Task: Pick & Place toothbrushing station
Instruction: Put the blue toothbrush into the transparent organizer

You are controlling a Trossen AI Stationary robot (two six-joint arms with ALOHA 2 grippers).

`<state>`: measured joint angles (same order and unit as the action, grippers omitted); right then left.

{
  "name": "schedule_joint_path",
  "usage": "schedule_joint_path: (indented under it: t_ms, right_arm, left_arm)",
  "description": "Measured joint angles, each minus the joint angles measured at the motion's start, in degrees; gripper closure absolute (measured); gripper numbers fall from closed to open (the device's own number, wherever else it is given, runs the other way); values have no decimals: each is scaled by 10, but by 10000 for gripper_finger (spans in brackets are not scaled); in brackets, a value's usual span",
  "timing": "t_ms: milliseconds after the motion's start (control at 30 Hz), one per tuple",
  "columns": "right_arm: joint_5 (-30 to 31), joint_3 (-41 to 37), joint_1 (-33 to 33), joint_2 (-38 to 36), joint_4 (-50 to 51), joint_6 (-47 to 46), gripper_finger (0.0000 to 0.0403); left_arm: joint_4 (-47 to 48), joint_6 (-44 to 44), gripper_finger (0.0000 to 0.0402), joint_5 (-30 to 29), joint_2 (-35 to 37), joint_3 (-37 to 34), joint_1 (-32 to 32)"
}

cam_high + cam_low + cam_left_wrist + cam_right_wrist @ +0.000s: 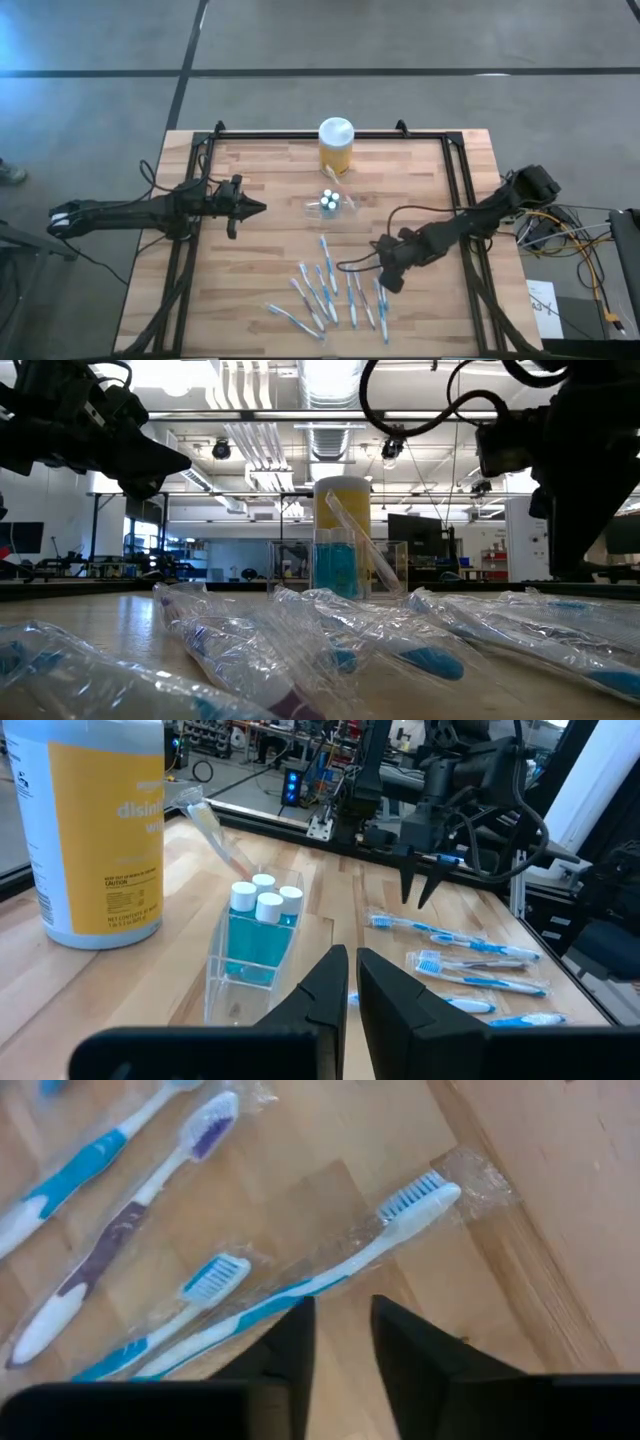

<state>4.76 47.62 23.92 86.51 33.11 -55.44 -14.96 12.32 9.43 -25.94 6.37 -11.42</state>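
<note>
Top-down view: wooden counter (250,300) fills the centre of the frame. Clear holder (330,204) sits just above frame centre w/ four white-capped blue pieces (328,200) inside. Yellow jar (336,146) w/ white lid stands right above it in the frame, near the counter's upper edge.

Toothbrushes (330,292), blue & white, each in clear wrap, lie scattered in the lower-centre of the frame, approx. ten, fanned out, well below the holder. One more brush (360,545) leans tilted in the holder, seen from the low view.

Left gripper (262,208) is at left-centre of the frame, pointing toward the holder, just left of it, not touching. Its jaws are nearly together w/ only a thin slit between them, nothing held; the wrist cam shows the holder right ahead.

Right gripper (388,282) is at lower-right of centre, at the right edge of the brush pile. Jaws a little apart, narrow gap, nothing clamped between them. Its wrist cam shows a wrapped brush (330,1275) lying on the counter just beyond the tips; can't tell if the tips touch the wrap.
</note>
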Motion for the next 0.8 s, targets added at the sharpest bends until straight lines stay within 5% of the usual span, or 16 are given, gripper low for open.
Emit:
schedule_joint_path:
  t_ms: [333,800]
  right_arm:
    - [12,0,-14,41,-26,-34,193]
    - [12,4,-29,91,2,1,222]
  left_arm:
    - [0,-1,371,0,0,0,0]
    - [0,-3,371,0,0,-1,0]
